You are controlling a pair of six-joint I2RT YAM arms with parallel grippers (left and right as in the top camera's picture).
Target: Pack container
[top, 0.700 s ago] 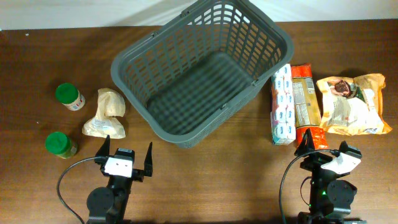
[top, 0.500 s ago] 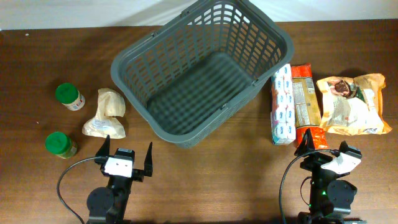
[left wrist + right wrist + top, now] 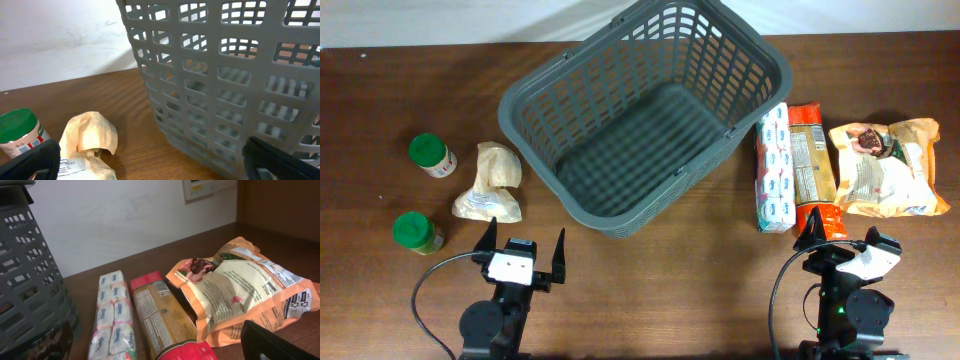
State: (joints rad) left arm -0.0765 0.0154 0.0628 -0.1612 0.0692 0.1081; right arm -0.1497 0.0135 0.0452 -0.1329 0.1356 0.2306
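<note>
The dark grey slotted container (image 3: pixel 533 92) stands empty at the table's middle back; its wall fills the left wrist view (image 3: pixel 235 90) and shows at the left edge of the right wrist view (image 3: pixel 25 280). My left gripper (image 3: pixel 520 250) is open and empty near the front edge, below a crumpled tan paper bag (image 3: pixel 490 185) (image 3: pixel 87 142). My right gripper (image 3: pixel 840 240) is open and empty, just in front of a tissue pack (image 3: pixel 773 168) (image 3: pixel 112 320), a red and orange packet (image 3: pixel 812 170) (image 3: pixel 160 320) and an orange snack bag (image 3: pixel 885 168) (image 3: pixel 240 292).
Two green-lidded jars stand at the left, one further back (image 3: pixel 431 155) and one nearer (image 3: pixel 417 232); a green-lidded jar also shows in the left wrist view (image 3: pixel 20 132). A white wall lies behind the table.
</note>
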